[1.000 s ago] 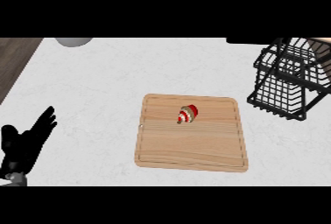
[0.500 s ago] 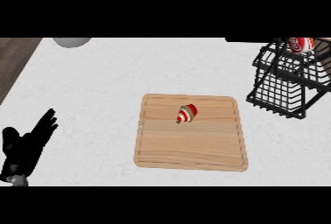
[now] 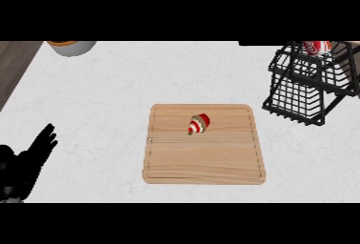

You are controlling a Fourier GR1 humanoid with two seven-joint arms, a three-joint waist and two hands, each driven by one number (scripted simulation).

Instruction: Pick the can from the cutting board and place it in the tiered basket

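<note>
White, faintly marbled tabletop (image 3: 105, 105) fills most of the head view, with a dark wood strip along its left edge. Near the middle lies a pale wooden board (image 3: 204, 162), longer than wide, with a groove running round its rim. On the board's upper half rests a small red, white and brown striped thing (image 3: 199, 124), tilted; what it is cannot be told.

At the upper right stands a black wire basket (image 3: 302, 97), close to the board's right corner. A red and white can (image 3: 318, 46) shows at the top of the basket, inside the upper wire frame, partly cut off by the view's edge. Whether it rests on a tier cannot be made out.

At the lower left, the left hand (image 3: 25, 167) shows against the tabletop, black, with fingers straight and spread, pointing up and to the right. It holds nothing and touches neither board nor basket. The right hand is out of sight.

At the top left, a grey round pot (image 3: 70, 46) with an orange rim sits on the tabletop, half cut by the edge.
</note>
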